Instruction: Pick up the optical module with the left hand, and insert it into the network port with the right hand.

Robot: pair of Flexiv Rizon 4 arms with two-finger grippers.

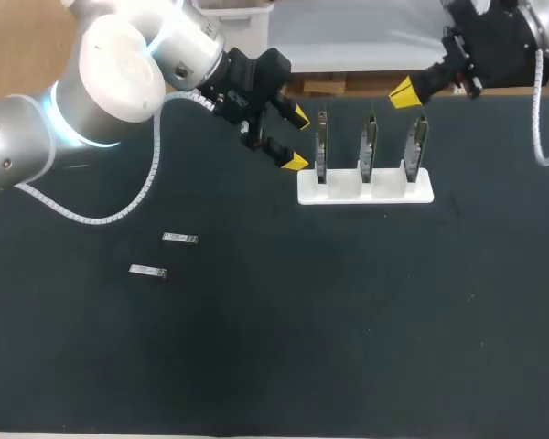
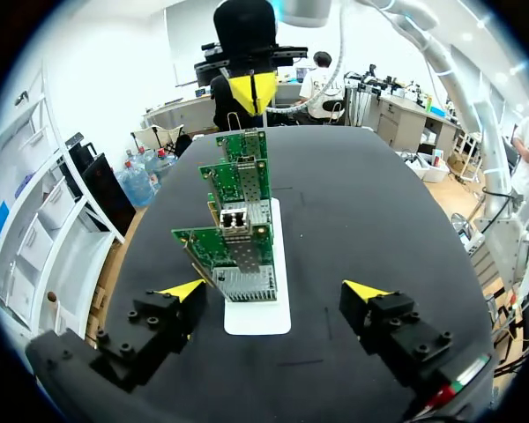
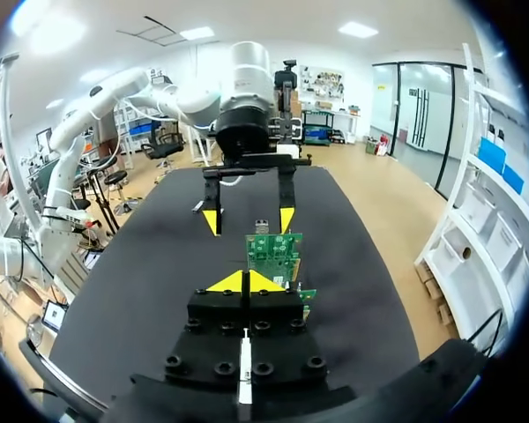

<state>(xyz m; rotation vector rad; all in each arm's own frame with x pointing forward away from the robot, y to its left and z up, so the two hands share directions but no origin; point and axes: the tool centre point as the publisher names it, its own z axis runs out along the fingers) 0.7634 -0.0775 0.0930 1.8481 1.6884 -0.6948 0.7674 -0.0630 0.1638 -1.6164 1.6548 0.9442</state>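
Two small silver rectangular optical modules [image 1: 179, 239] [image 1: 148, 271] lie flat on the left part of the black table [image 1: 348, 329], close together and untouched, well apart from both arms. Farther right, a white holder [image 1: 366, 190] carries three green circuit boards [image 1: 369, 146] standing upright in a row. The left gripper [image 1: 298, 140] hovers just beside the holder's left end with its yellow-tipped fingers spread wide and nothing between them. It faces the closest board's metal port [image 2: 235, 218]. The right gripper [image 1: 405, 93] hangs at the far side of the rightmost board, its yellow tips pressed together and empty.
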